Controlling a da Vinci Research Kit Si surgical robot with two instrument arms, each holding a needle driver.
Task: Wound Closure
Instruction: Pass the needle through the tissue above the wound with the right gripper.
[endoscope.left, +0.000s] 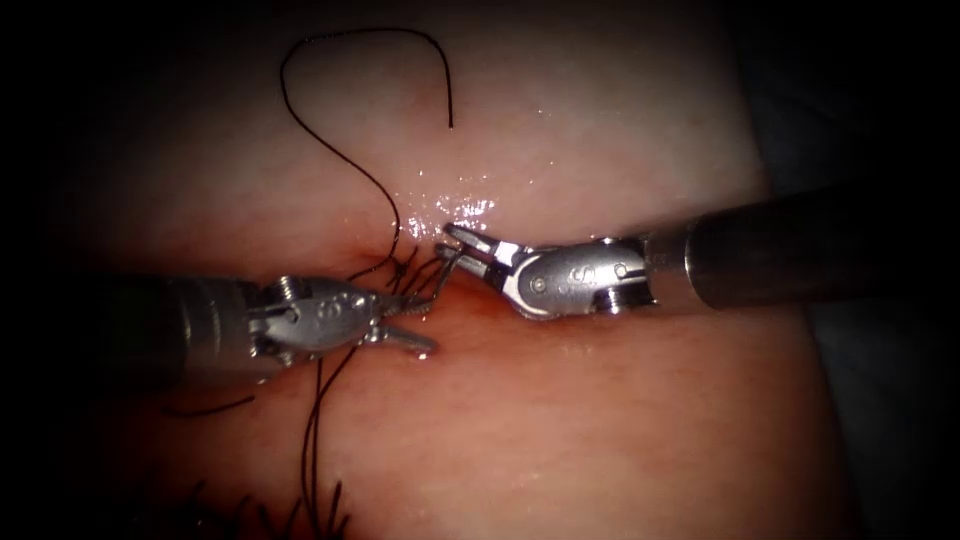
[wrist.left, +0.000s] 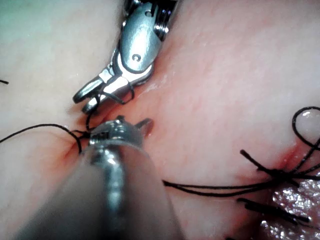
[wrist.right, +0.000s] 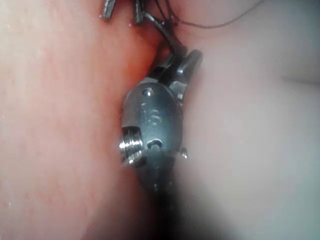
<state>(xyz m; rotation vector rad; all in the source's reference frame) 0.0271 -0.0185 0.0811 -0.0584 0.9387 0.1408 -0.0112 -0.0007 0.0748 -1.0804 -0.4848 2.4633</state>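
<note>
Two steel hands meet over the reddened cut in the pale pork tissue (endoscope.left: 600, 420). Left hand (endoscope.left: 415, 325) gapes, holding nothing; right hand (endoscope.left: 455, 245) clamps a short tail of thread, black thread (endoscope.left: 350, 160) trailing left, presumably for transfer.

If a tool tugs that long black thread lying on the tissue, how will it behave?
The thread lies in loose curves over the tissue, so it probably is floppy and light. The tissue glistens wet, so the thread may cling or slip.
</note>
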